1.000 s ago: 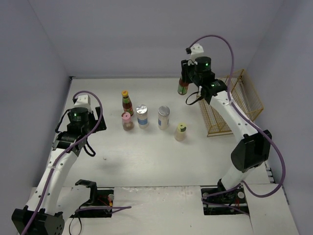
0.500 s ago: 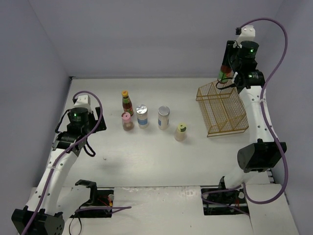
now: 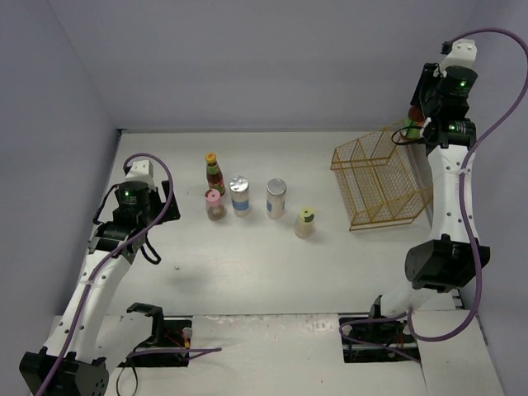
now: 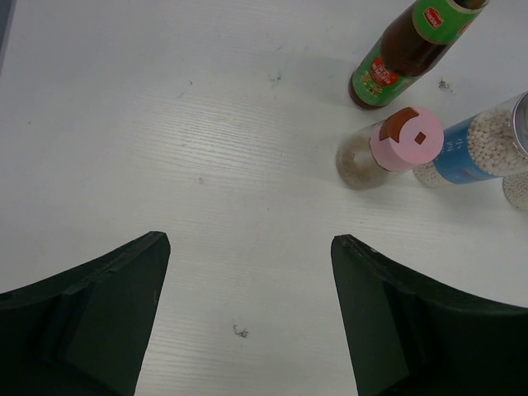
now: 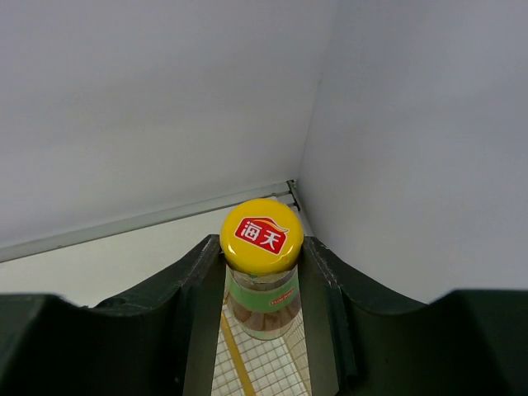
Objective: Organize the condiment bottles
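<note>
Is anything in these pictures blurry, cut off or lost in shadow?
Top view: soft, even light, faint shadows on the table. Left wrist view: sharp, but the blue-labelled jar is cut off at the right edge. Right wrist view: the sauce bottle is crisp; the right fingers gripping it are very dark.

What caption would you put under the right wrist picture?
Right gripper holds a yellow-capped sauce bottle over the gold wire basket.

We list two white-shelled, black-jointed arms: left arm [image 3: 87,293] at frame left, right arm [image 3: 445,186] far right. Each: purple cable [image 3: 147,155], green lamp [image 3: 126,195]. On the left gripper [image 4: 247,241]: matte dark fingers [image 4: 91,322].
</note>
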